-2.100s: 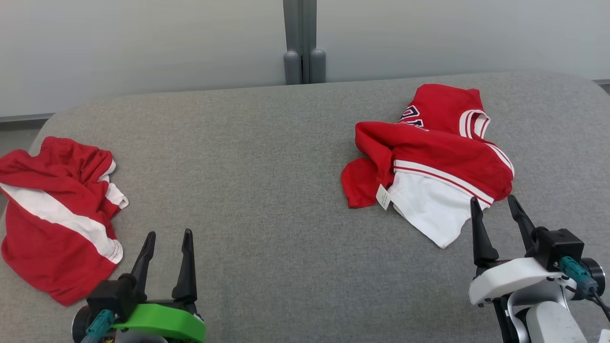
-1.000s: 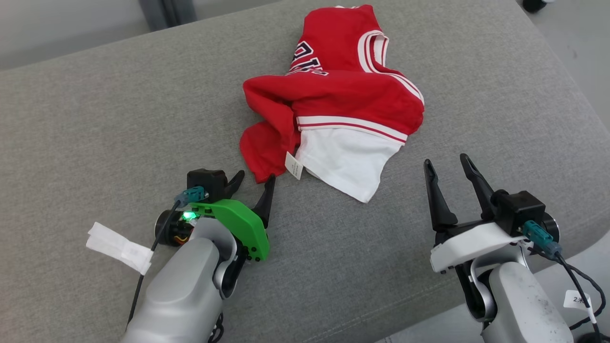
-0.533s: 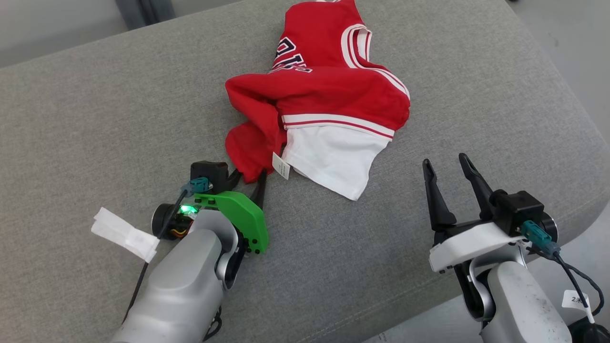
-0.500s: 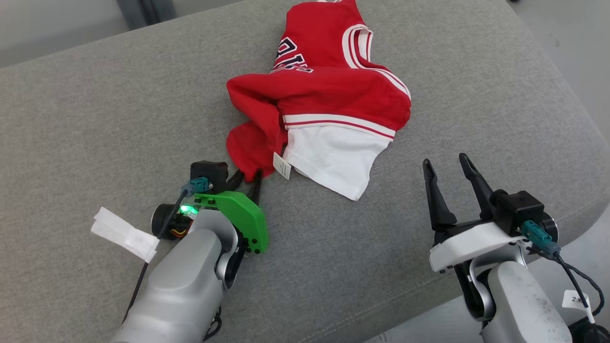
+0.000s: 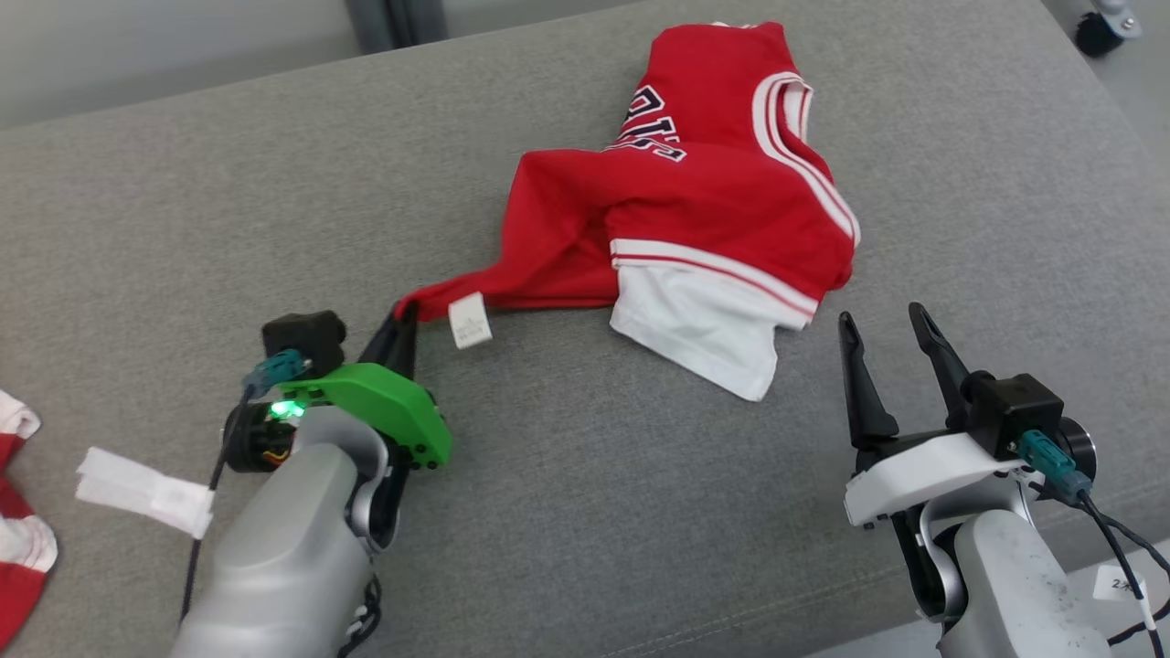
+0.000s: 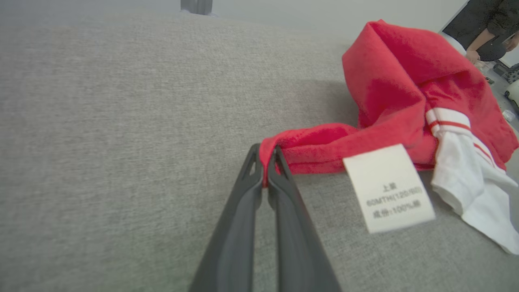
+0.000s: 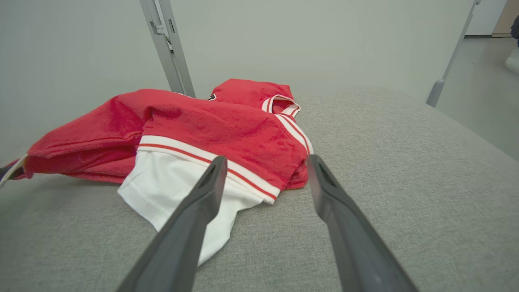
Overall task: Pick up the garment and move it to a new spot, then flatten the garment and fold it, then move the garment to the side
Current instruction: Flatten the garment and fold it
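1. Left gripper [image 5: 402, 318]: clamped tight on a red corner of the garment [image 5: 713, 201], low over the grey cushion [image 5: 228, 183].
2. From that pinch, a stretched red strip leading to the bunched body; white label [image 5: 469, 320] just beside the fingertips.
3. Garment body crumpled mid-cushion, white panel nearest the right gripper [image 5: 881, 313].
4. Right gripper: spread wide, holding nothing, near the white hem.
5. Second red-and-white cloth [image 5: 18, 548] at far left.

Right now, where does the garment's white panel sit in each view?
Head view: white panel just right of centre.
Left wrist view: white panel at the right edge, lower half.
Right wrist view: white panel left of centre, low.
Shared landmark: the striped band bordering its upper edge.
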Motion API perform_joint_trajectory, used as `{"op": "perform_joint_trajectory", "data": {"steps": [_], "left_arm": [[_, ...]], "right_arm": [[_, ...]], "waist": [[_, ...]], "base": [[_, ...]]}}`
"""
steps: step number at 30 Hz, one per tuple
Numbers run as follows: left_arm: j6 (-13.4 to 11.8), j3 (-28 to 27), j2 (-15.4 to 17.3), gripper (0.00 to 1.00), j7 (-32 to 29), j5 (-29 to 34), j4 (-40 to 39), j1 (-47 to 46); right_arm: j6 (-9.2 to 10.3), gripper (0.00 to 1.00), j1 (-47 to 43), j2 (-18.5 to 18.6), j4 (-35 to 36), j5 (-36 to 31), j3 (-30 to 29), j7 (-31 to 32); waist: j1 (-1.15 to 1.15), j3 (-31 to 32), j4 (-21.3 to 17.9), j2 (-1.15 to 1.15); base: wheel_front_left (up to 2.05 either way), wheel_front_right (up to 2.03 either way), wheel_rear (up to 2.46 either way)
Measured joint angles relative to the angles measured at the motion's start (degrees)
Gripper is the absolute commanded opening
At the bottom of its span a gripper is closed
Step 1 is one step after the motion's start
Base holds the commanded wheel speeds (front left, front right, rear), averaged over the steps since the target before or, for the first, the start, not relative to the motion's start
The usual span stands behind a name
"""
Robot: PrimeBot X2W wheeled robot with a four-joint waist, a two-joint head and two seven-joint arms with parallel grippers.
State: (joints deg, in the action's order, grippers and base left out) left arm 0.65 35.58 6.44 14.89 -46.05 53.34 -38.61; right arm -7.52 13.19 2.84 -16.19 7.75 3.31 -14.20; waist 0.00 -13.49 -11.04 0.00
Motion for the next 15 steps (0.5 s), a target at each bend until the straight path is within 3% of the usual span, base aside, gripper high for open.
{"op": "perform_joint_trajectory", "data": {"steps": [7, 15], "left_arm": [[-2.0, -9.3, 5.0, 0.00, 0.1, 5.8, -11.0, 7.9], [-2.1, -16.8, 5.2, 0.00, 0.2, 11.3, -16.0, 14.3]], "right_arm": [[0.00, 1.00, -0.3, 0.0, 0.6, -0.4, -0.4, 0.9], [0.00, 1.00, -0.8, 0.0, 0.8, -0.4, -0.1, 1.5]], "waist": [[0.00, 1.8, 4.9, 0.00], [0.00, 4.4, 8.5, 0.00]], "base": [[0.00, 0.00, 0.00], [0.00, 0.00, 0.00]]}}
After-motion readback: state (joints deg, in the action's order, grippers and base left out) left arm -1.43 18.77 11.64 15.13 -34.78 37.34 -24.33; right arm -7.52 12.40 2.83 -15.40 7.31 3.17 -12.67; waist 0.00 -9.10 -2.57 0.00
